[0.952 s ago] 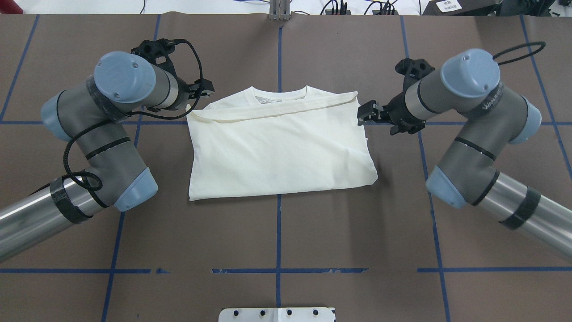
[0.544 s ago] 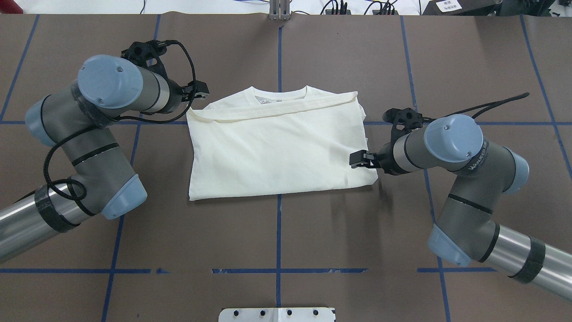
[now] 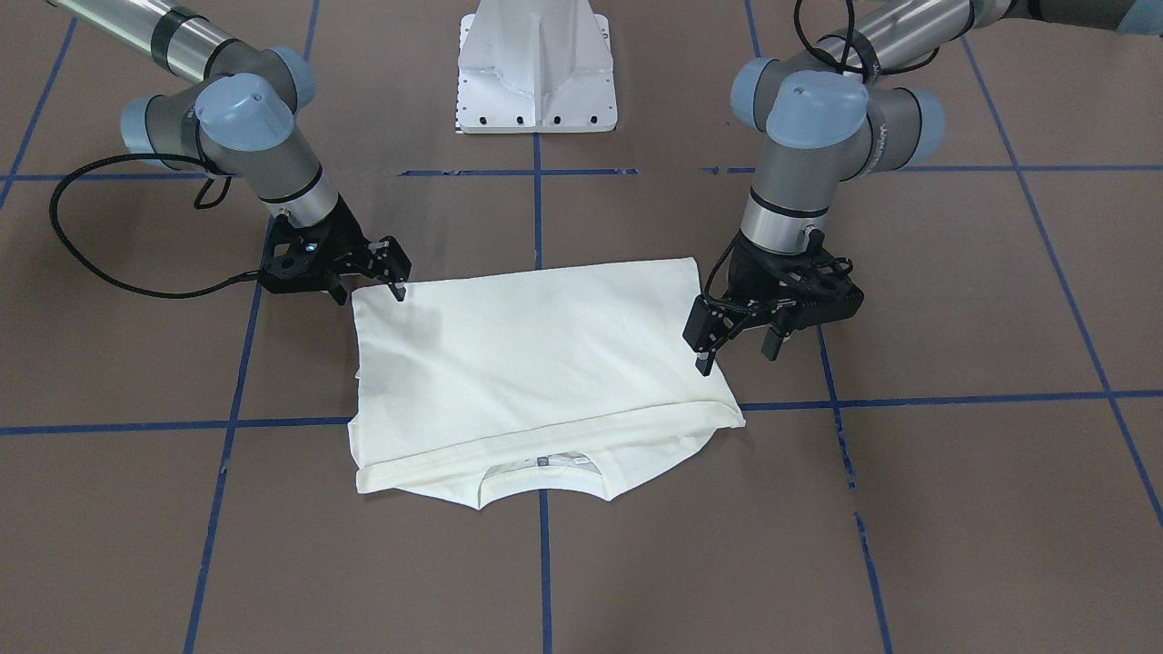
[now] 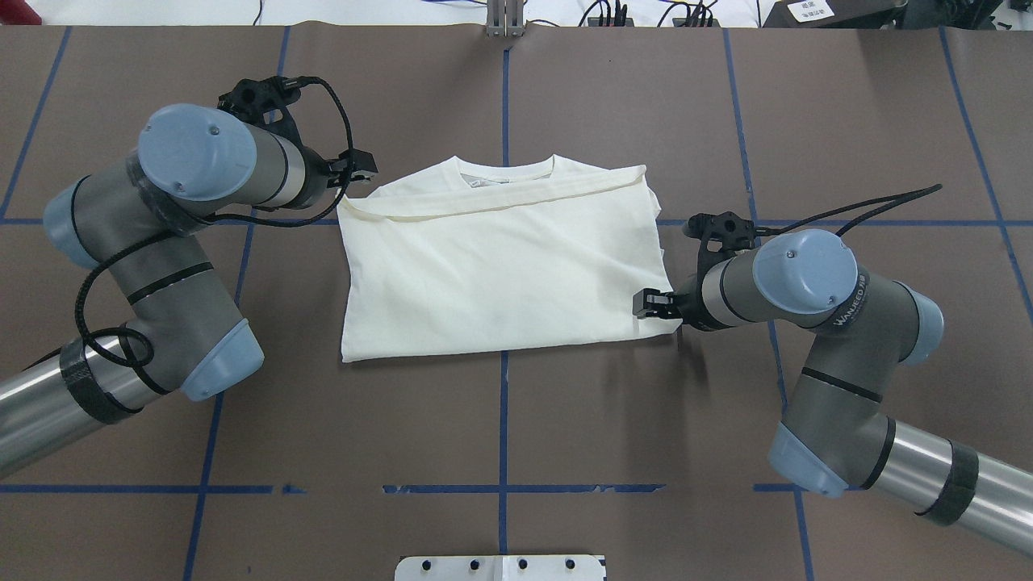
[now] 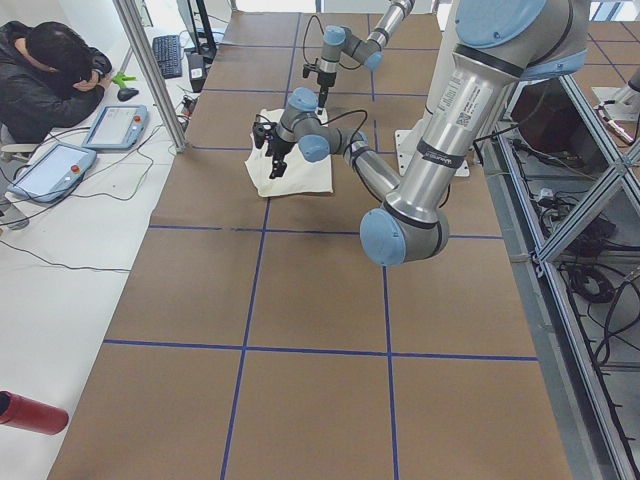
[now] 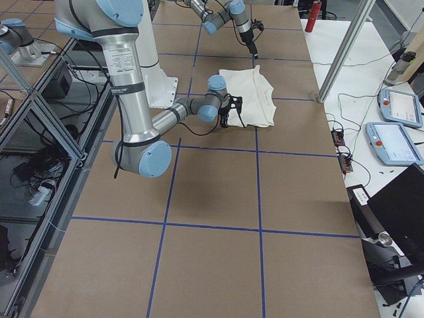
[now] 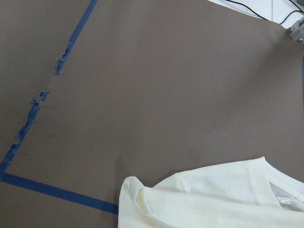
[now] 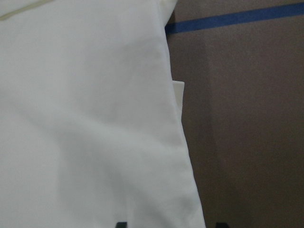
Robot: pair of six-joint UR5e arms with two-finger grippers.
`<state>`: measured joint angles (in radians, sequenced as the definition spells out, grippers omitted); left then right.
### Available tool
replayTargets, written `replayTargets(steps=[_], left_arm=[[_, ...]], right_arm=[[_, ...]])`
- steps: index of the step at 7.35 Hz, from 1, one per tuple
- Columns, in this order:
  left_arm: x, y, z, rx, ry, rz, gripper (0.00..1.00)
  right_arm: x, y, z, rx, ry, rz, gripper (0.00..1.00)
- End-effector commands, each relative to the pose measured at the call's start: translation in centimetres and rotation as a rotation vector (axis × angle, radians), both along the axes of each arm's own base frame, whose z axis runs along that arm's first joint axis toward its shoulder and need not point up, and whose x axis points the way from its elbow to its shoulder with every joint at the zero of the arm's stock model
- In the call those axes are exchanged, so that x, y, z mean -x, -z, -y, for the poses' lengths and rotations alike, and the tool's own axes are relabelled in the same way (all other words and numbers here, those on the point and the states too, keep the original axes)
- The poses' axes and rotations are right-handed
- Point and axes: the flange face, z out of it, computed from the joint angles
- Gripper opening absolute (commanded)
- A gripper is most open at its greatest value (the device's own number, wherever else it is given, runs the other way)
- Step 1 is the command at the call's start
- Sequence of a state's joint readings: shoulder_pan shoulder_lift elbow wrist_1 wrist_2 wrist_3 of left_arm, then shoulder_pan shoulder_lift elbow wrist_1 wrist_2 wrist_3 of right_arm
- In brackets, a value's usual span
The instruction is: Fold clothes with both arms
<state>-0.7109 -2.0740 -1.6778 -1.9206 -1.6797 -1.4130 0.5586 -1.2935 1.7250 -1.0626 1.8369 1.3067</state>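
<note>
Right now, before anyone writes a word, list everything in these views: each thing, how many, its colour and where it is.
T-shirt: one, cream, folded at the table's centre.
Table: one, brown with blue tape lines, under everything.
Pedestal base: one, white, at the robot's table edge.
Control tablets: two, grey, on the white side bench.
Person: one, dark jacket, seated by that bench.
Left arm, right arm: two, silver-grey, light blue caps, flanking the T-shirt.
Left gripper: black, open, by the collar corner.
Right gripper: black, open, at the T-shirt's right edge.
</note>
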Motion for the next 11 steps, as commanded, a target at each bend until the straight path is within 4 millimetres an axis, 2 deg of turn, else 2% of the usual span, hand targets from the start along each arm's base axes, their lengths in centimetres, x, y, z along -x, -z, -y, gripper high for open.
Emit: replayTargets(steps=[1,3,4,6,8,10,11], left_arm=[[0.0,0.0,0.0,0.000,-0.001,0.000,1.00],[0.1,0.6,-0.2,-0.006,0.000,-0.009,1.00],[0.2,0.7,-0.2,-0.009,0.001,-0.011,1.00],[0.4,1.1,-0.4,-0.015,0.004,-0.015,1.00],[0.4,1.5,-0.6,-0.021,0.002,-0.021,1.00],[0.4,2.5,-1.4,-0.032,-0.006,-0.037,1.00],[0.2,3.1,-2.2,-0.036,-0.018,-0.043,1.00]], right_arm=[[-0.4,-0.8,-0.2,-0.015,0.024,-0.013,0.00],[-1.5,-2.6,-1.1,-0.022,0.044,-0.034,0.00],[-1.3,-1.7,-2.5,-0.031,0.069,-0.016,0.00],[-3.8,-0.8,-8.9,-0.021,0.152,0.021,0.00],[-7.2,-1.1,-15.5,0.049,0.294,0.043,0.00],[-8.4,-1.8,-24.0,0.094,0.448,0.006,0.00],[-7.4,-1.7,-27.0,0.131,0.493,0.001,0.00]])
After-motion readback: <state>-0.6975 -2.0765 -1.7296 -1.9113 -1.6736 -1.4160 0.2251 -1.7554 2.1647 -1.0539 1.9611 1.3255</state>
